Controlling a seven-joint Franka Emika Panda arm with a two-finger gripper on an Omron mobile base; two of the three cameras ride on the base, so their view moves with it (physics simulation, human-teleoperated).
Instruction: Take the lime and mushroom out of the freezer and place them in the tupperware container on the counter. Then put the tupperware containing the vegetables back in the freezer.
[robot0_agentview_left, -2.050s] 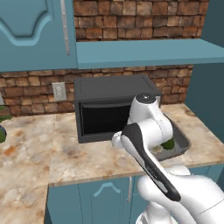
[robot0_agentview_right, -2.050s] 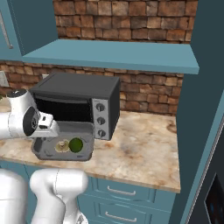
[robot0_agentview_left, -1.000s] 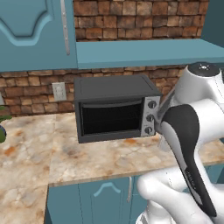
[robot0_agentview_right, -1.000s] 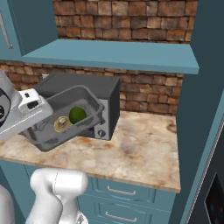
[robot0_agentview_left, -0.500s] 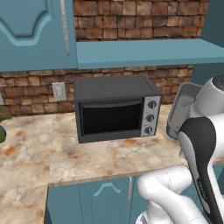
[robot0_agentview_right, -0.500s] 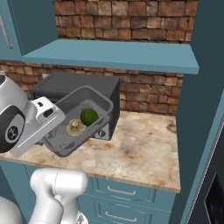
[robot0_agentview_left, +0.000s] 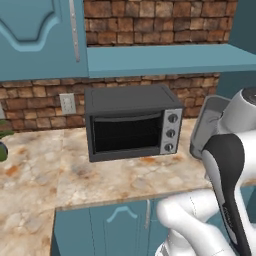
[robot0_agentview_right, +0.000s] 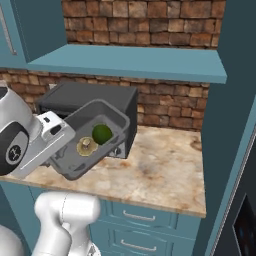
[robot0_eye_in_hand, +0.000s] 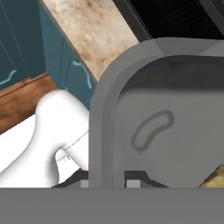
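With the gripper (robot0_eye_in_hand: 107, 180) pinched shut on the near rim of the tupperware container (robot0_agentview_right: 114, 116), held tilted above the counter (robot0_agentview_right: 160, 172) before the toaster oven (robot0_agentview_left: 131, 125), the mushroom (robot0_agentview_right: 86, 146) and lime (robot0_agentview_right: 102, 134) to its right could roll out if the tilt steepens.

A rendered home kitchen. A black toaster oven (robot0_agentview_left: 131, 123) is sitting on a beige marbled stone counter (robot0_agentview_left: 45, 170), its back toward a red-brown brick wall (robot0_agentview_left: 150, 11). Teal-blue wall cupboards (robot0_agentview_left: 37, 37) and a teal shelf (robot0_agentview_left: 165, 59) are hanging above the oven, and teal drawers and cabinet doors (robot0_agentview_right: 150, 225) are running below it. A white wall outlet (robot0_agentview_left: 67, 103) is showing just left of the oven.
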